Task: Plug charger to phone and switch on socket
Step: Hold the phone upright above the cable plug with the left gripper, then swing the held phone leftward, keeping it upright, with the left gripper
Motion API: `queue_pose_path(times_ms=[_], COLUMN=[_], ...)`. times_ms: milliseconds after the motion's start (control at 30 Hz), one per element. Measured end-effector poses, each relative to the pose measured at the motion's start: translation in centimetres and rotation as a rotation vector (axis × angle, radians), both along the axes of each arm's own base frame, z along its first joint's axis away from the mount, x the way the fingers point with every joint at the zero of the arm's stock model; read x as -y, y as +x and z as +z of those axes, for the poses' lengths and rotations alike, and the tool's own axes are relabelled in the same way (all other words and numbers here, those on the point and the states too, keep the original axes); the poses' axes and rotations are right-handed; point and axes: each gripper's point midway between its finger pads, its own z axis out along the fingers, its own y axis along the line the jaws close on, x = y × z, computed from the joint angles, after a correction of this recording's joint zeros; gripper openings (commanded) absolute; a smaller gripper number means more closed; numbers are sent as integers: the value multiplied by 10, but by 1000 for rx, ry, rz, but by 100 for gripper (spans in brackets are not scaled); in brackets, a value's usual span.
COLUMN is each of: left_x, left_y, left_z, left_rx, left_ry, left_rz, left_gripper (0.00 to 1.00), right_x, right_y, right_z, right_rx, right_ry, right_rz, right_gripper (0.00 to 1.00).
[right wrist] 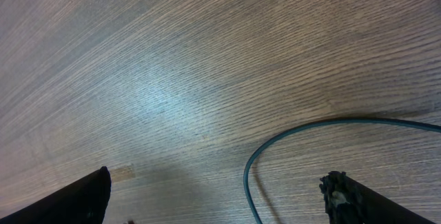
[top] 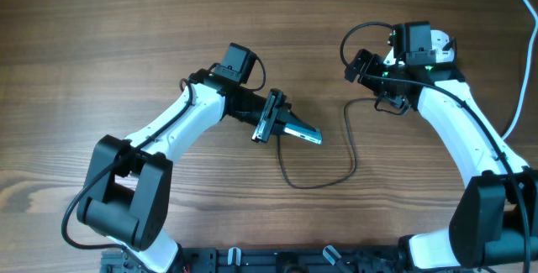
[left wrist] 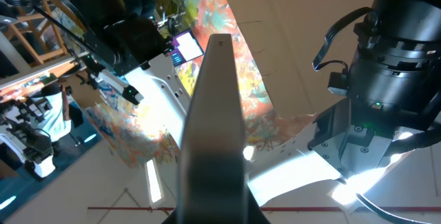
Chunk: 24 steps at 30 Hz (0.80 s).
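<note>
Teal phone [top: 303, 133] is clamped in the left end effector [top: 276, 122]. It sticks out past the fingers at a tilt, and the left wrist cam sees it edge-on, dead ahead. Right end effector [right wrist: 213, 207] is spread wide and holds nothing. Bare bench [right wrist: 172, 79] lies under it, and an arc of the charger [right wrist: 275, 141] sits just ahead of its right finger.

Risks, my read:
- Phone looks gripped near one end with a long overhang. A push on the connector could twist it in the grip or make it slip.
- Charger hangs slack in a loop from below the left end effector toward the right arm. Swinging either arm could snag it and tug the tip.
- Right arm hovers over the cable run, so reaching for the switch could drag the cable.

Can't make out:
- Whether the tip is seated in the phone. The joint is tucked beside the left fingers.
- Socket [top: 437, 46] is mostly covered, behind the right end effector under its wrist. Switch and plug aren't visible.
- Left fingers barely show in their own cam.
</note>
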Motion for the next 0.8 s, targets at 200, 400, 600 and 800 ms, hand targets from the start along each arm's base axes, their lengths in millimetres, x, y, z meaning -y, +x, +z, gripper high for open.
queue_pose_path(times_ms=[200, 400, 600, 800], left_x=[0, 0, 0, 0], left_y=[0, 0, 0, 2], left_z=[0, -1, -1, -8], left_rx=[0, 2, 0, 12], left_ry=[0, 3, 4, 43], left_rz=[0, 1, 1, 13], left_gripper=[6, 6, 8, 4], right_x=[0, 0, 0, 0], right_y=[0, 0, 0, 0], right_z=[0, 0, 0, 0], right_rx=[0, 0, 1, 1], right_ry=[0, 0, 0, 0], right_rz=[0, 0, 0, 0], right_gripper=[100, 100, 100, 100])
